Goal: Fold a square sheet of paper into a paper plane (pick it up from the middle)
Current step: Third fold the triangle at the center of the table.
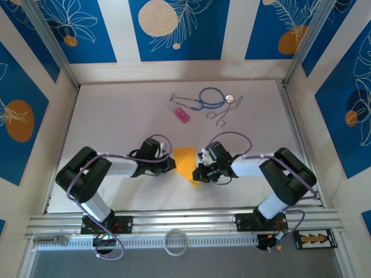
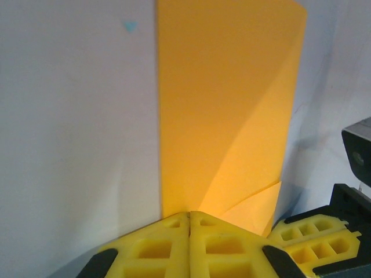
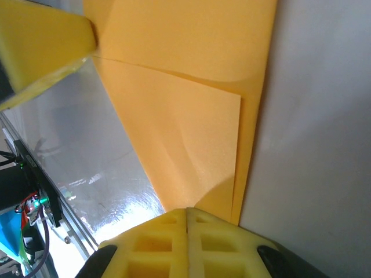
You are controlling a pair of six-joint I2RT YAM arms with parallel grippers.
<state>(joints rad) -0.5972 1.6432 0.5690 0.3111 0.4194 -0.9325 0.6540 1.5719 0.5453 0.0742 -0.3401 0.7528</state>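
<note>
Bench, top view: white bench (image 1: 116,116) inside walls of blue patterned panels (image 1: 174,29); both arms bent inward toward the middle.
Sheet, top view: orange-yellow square sheet of paper (image 1: 186,162), partly folded, at mid-bench between the two end effectors.
Left end effector, top view: left end effector (image 1: 170,165) at the sheet's left edge; jaw state not readable from this height.
Right end effector, top view: right end effector (image 1: 200,172) at the sheet's lower right edge; likewise not readable.
Far bench, top view: blue stethoscope (image 1: 211,95), pink block (image 1: 182,114), metal scissor-like tool (image 1: 223,113); all well apart from the sheet.
Left wrist view: yellow fingers (image 2: 156,249) pressed together, no gap. Sheet (image 2: 226,104) spreads ahead of the tips, near edge meeting them, folded flap at its lower right. Paper nipped between the tips: cannot tell. One finger (image 2: 307,240) of the right end effector sits just beside that flap.
Right wrist view: yellow fingers (image 3: 156,243) together. Sheet (image 3: 185,116) shows two layers, its edge reaching the tips; pinched or not: cannot tell. One finger (image 3: 40,52) of the left end effector touches the sheet at upper left.
</note>
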